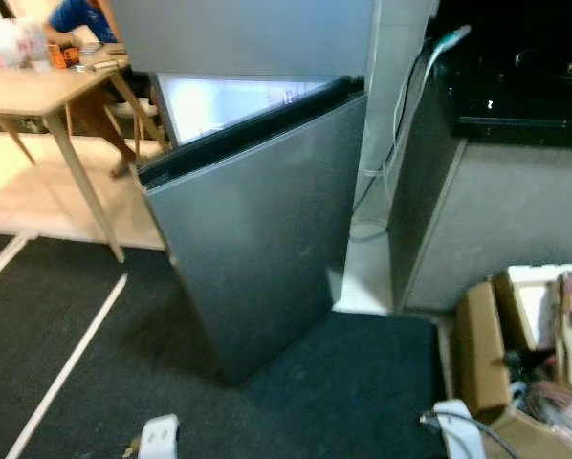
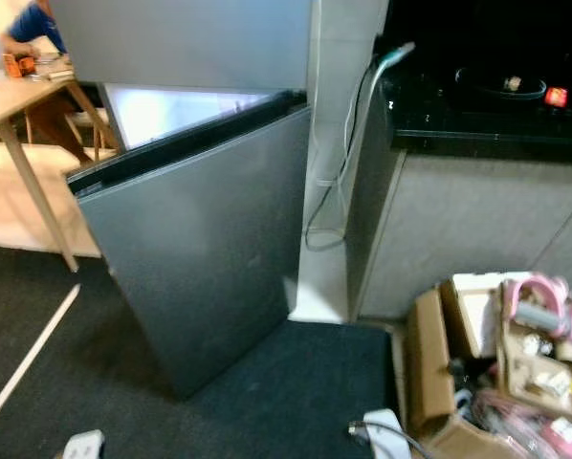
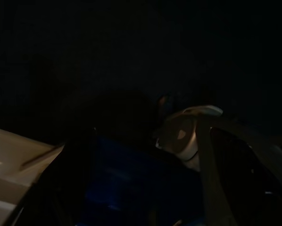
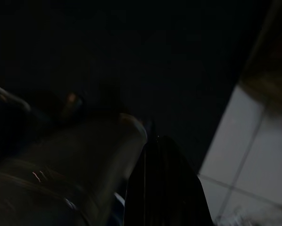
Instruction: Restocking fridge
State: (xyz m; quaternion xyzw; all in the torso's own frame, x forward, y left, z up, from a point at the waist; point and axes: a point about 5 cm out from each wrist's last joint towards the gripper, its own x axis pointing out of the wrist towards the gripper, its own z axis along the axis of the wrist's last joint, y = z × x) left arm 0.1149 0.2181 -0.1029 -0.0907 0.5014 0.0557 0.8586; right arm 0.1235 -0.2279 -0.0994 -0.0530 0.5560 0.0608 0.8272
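Note:
A tall grey fridge stands straight ahead. Its lower door is swung partly open toward me, and the lit white interior shows above the door's top edge. The upper door is shut. Both arms hang low in the shade. The right wrist view is very dark: one black finger lies beside a dim rounded shape that I cannot identify. In the left wrist view, also dark, something dark blue and a pale curved shape can just be made out.
To the right of the fridge are a grey cabinet with a black top and a hanging cable. Cardboard boxes of clutter fill the lower right. A person sits at a wooden table at the left. The dark carpet carries white tape lines.

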